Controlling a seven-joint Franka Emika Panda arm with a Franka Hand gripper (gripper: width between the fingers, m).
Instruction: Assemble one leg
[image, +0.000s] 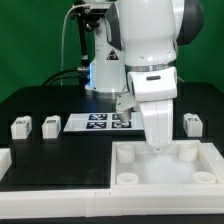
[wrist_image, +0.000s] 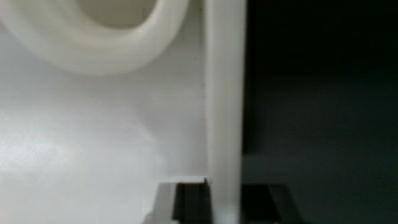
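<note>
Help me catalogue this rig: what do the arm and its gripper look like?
The arm has glossy white rounded shells with a dark grey joint band. The gripper is white, tapering downward; its fingers look black. A black cable loops behind.

The arm (image: 150, 35) fills the upper right of the exterior view. It has glossy white, rounded casings, a dark grey ring at its top joint and a black seam lower down. Below the seam the white gripper (image: 157, 143) narrows toward frame centre. Black cables (image: 73, 35) run down the upper left, beside a blue light (image: 97, 68). The wrist view shows dark, blurred fingers (wrist_image: 189, 203).
</note>
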